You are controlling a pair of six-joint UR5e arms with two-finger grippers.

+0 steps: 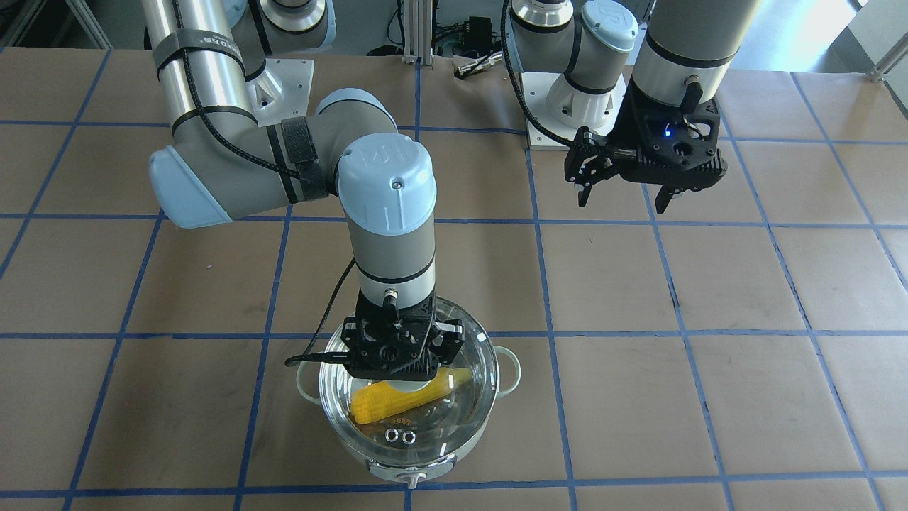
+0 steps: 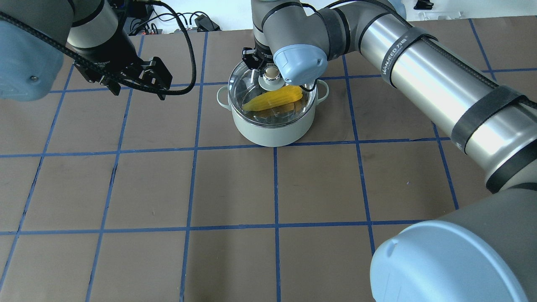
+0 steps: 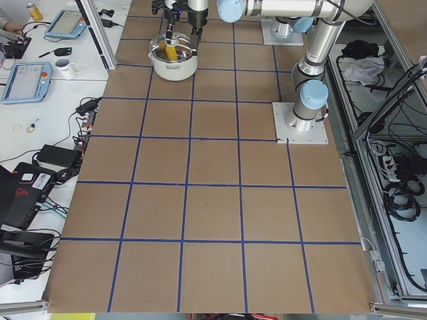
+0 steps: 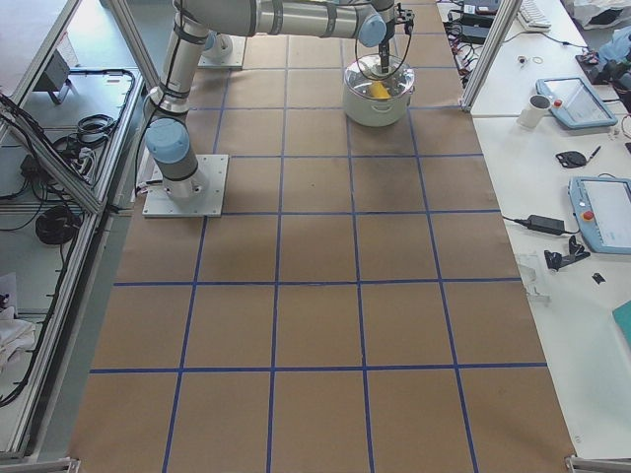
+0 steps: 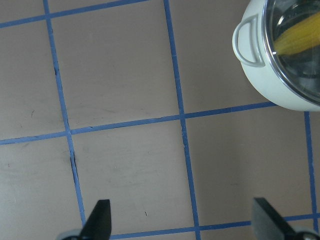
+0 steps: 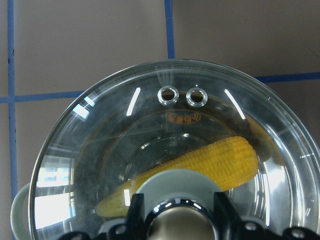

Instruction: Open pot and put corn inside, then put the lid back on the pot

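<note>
The pale green pot point(image 1: 454, 465) stands on the table near its far edge, in the middle point(image 2: 272, 132). The yellow corn point(image 1: 397, 401) lies inside it, seen through the glass point(image 6: 220, 160). The clear glass lid point(image 6: 95, 150) sits on the pot's rim, vent holes toward the table's far edge. My right gripper point(image 6: 179, 222) hangs straight over the lid, fingers tight on both sides of the beige knob point(image 2: 271, 73). My left gripper point(image 5: 182, 225) is open and empty, held above the table to the pot's left point(image 2: 140, 86).
The table is brown paper with a blue tape grid point(image 2: 275, 188). The pot's side handle point(image 5: 247, 42) shows at the top right of the left wrist view. Desks with tablets and a mug point(image 3: 65, 67) stand past the table's far side.
</note>
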